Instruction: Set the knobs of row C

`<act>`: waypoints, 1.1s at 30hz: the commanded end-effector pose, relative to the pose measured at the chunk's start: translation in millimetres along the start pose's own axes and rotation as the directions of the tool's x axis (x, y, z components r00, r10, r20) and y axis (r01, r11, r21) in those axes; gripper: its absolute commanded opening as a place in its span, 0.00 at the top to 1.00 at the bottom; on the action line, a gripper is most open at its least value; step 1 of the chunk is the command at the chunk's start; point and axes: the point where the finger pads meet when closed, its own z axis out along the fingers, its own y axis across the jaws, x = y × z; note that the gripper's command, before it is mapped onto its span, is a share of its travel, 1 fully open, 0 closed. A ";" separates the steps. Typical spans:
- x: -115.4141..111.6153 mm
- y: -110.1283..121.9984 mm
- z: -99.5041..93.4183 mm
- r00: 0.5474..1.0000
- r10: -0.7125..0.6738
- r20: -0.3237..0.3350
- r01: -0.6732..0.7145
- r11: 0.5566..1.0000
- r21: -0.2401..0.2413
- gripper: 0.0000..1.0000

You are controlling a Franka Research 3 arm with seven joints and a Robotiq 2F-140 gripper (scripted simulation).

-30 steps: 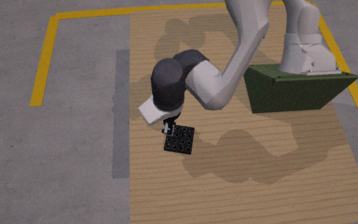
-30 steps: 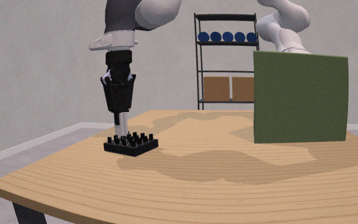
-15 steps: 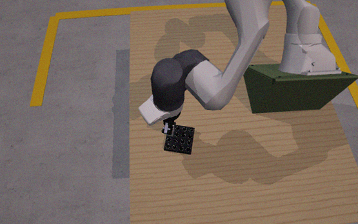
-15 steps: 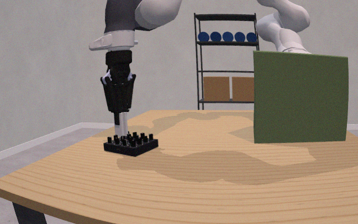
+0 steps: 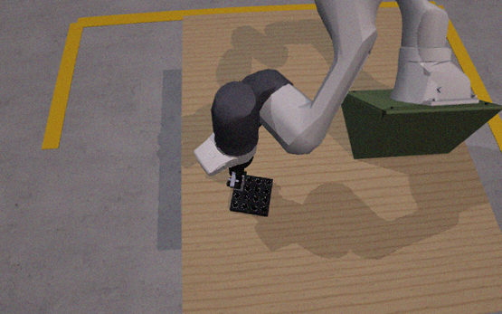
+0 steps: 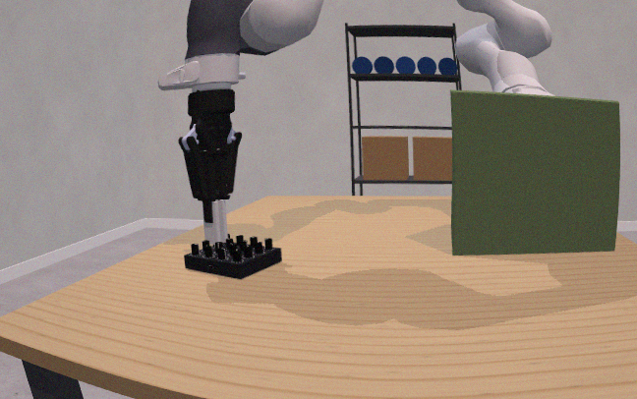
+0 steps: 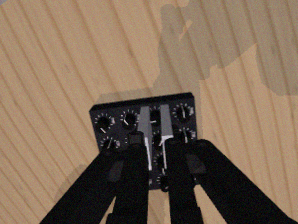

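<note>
The black knob box [image 5: 248, 212] [image 6: 213, 268] [image 7: 115, 105] stands flat on the table. In the wrist view its printed names lie to the right of the knobs, so row A is at the left. My gripper [image 5: 238, 187] [image 6: 215, 241] [image 7: 155, 118] points down with its fingertips at knob height, close around knob C4 [image 7: 154, 118], and looks shut on it. C4's white line points left, toward the rear. Knobs A4 [image 7: 104, 121], B4 [image 7: 129, 119] and D4 [image 7: 183, 112] show beside it. The fingers hide much of the other rows, including most of C1 to C3.
The wooden table [image 5: 305, 296] [image 6: 344, 364] reaches out around the box; its left edge is close to the box in the top view. The green arm stand [image 5: 413, 135] [image 6: 536, 177] is farther off to the right. Neighbouring knobs stand close to the fingers.
</note>
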 end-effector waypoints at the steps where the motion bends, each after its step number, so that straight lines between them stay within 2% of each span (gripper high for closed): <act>1: 0.1 -1.4 0.4 1.000 -0.023 -0.001 0.023 1.000 0.003 0.95; 9: 0.1 -1.4 0.4 0.997 -0.071 -0.001 0.071 0.997 0.003 0.95; 23: 0.1 -1.4 0.4 0.970 -0.242 -0.002 0.242 0.970 0.003 0.95; 33: 0.1 -1.4 0.4 0.899 -0.438 -0.002 0.438 0.899 0.003 0.95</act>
